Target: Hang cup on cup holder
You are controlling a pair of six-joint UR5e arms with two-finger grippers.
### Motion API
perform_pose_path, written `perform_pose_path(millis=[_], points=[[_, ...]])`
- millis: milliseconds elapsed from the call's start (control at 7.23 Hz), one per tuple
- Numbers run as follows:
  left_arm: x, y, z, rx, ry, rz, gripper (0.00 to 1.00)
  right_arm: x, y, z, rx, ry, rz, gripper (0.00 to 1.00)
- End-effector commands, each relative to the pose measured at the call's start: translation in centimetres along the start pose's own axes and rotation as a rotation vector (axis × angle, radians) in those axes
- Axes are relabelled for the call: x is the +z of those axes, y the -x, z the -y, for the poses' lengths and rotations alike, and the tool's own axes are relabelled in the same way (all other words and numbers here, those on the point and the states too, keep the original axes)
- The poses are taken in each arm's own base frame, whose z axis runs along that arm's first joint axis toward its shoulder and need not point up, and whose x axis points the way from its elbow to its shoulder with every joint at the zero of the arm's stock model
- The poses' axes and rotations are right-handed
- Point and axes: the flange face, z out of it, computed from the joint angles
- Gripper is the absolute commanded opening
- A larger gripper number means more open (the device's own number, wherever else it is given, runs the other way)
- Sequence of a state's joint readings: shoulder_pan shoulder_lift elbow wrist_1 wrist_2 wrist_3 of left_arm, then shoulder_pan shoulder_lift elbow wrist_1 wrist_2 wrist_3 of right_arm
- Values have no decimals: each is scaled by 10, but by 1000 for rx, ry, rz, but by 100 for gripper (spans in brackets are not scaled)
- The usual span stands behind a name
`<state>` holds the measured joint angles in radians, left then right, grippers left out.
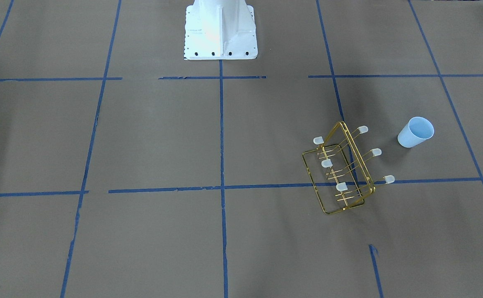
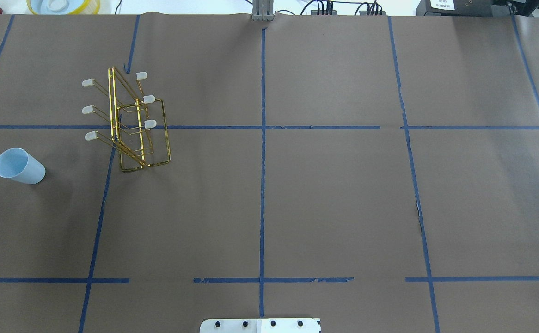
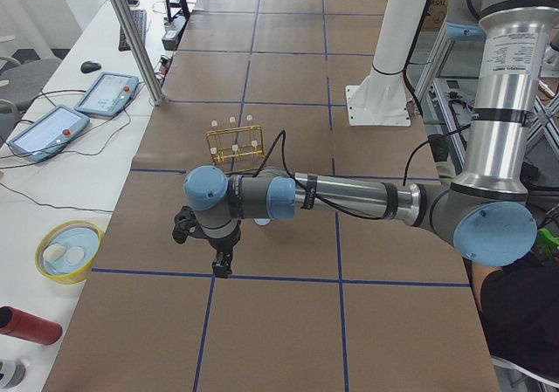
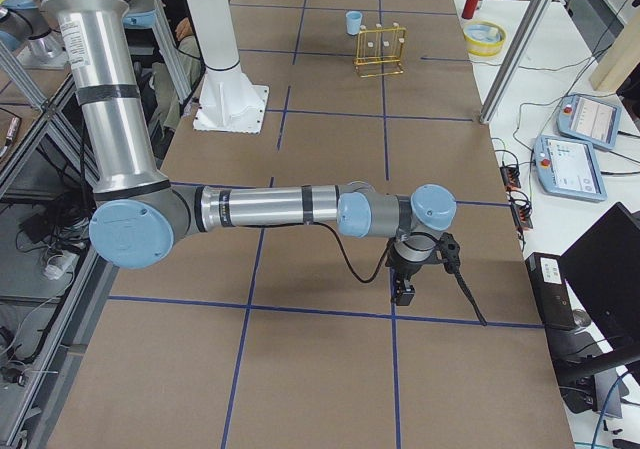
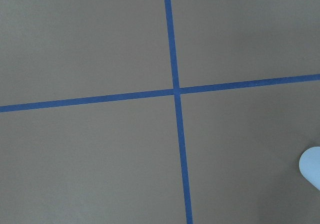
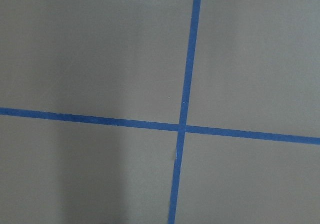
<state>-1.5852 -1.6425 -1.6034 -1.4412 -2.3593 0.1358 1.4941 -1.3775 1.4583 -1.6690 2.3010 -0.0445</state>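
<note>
Pale-blue cup (image 2: 20,166) stands mouth-up on the taped brown bench (image 2: 343,208), robot's left side, near the gold wire cup holder (image 2: 131,125) but not touching it. Left end effector (image 3: 223,263) hangs pointing down above the bench nr the cup. It shows in a side cam only, so can't tell if spread or pressed together. Right end effector (image 4: 403,291) hangs at the opp. end, well apart from both; state likewise can't be told.

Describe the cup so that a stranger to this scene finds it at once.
On the brown table gridded with blue tape, find the gold wire rack on the robot's left half. Further left, apart from it, stands the cup: small, pale blue, plain, mouth up, the only non-wire thing there.
</note>
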Motion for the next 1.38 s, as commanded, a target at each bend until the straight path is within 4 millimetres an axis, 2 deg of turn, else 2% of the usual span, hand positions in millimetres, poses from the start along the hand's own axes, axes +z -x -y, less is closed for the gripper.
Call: perform_pose_path(millis=[0,553,968,1245], points=[[-4,-3,6,23,-33,4,100,0,0,0,0,0,0,100],[0,-1,2,28,-34,5,100,0,1,0,-1,1,0,100],[-9,-10,9,49,-56,-2,100,0,0,0,0,0,0,100],[-13,-16,14,126,-127,-20,100,0,0,0,0,0,0,100]])
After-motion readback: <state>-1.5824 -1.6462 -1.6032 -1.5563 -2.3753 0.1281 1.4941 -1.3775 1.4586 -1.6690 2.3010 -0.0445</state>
